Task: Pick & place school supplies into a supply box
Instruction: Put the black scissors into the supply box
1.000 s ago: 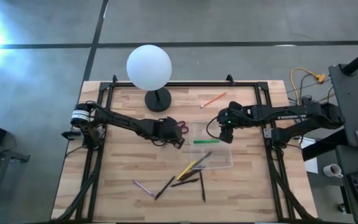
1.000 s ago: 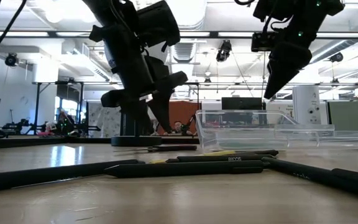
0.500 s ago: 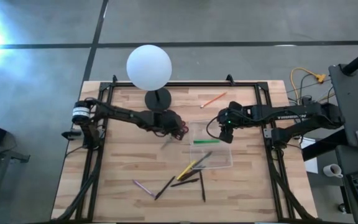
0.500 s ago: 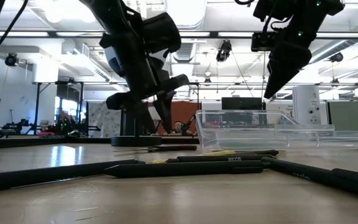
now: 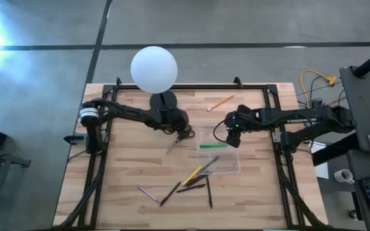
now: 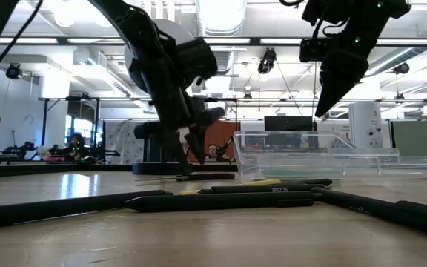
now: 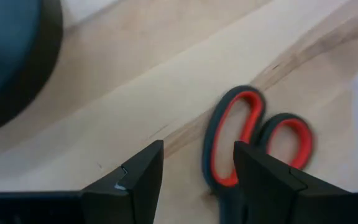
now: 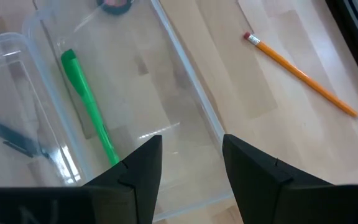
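clear supply box (image 5: 218,154) holds the green marker (image 5: 212,146) and a dark pen (image 8: 8,137).
the right gripper (image 5: 232,136) hovers over the box's far edge, fingers spread and empty. left gripper (image 5: 180,130) sits low just beside the red-handled scissors (image 7: 250,140), fingers apart, not gripping them. an orange pencil (image 5: 220,102) lies beyond the box; a yellow pencil (image 5: 194,174) and more dark pens (image 5: 191,187) lie on the table (image 5: 121,173) in front.

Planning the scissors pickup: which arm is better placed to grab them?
Left. The left gripper is open right over the red-handled scissors beside the clear plastic supply box. The right gripper, also open, hovers over that box.
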Motion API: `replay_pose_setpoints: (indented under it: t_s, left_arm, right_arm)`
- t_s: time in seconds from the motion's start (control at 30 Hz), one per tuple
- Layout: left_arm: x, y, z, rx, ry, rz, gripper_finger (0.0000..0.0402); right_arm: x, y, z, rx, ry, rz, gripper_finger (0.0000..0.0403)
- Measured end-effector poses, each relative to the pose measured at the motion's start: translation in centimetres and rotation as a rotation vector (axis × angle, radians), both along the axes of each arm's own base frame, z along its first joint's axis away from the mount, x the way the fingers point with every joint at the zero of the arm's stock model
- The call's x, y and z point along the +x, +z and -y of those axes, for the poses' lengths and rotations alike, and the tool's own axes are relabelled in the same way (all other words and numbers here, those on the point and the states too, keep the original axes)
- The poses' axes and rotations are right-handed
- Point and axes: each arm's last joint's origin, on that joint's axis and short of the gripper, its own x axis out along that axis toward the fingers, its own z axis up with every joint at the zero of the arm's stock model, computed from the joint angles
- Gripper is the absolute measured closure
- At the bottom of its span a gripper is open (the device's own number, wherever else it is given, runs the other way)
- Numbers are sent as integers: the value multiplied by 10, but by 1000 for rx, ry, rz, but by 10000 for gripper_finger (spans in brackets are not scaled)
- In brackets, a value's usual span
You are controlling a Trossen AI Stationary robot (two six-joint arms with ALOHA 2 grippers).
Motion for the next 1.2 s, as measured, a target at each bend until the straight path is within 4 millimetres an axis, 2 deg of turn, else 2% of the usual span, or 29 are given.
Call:
replay_pose_setpoints:
  t_s: [0.23,0.37,0.5,0.83,1.03,1.2]
  left_arm:
    - [6,-22,-1,7,10,-42,222]
    - [6,-26,-1,4,15,-51,229]
    - [6,-27,-1,19,24,-58,263]
    - [1,-33,-1,16,27,-89,384]
    - [-1,-35,4,-9,26,-97,387]
    - [-3,-23,16,-13,3,-72,394]
  right_arm:
    - [0,0,0,6,-12,4,243]
    - [0,0,0,11,-22,6,243]
    - [-1,0,0,11,-22,2,243]
    - [-6,-3,-1,17,-22,-63,243]
    - [-10,-5,-1,24,-32,-106,243]
    - [-10,-5,-1,27,-38,-103,243]
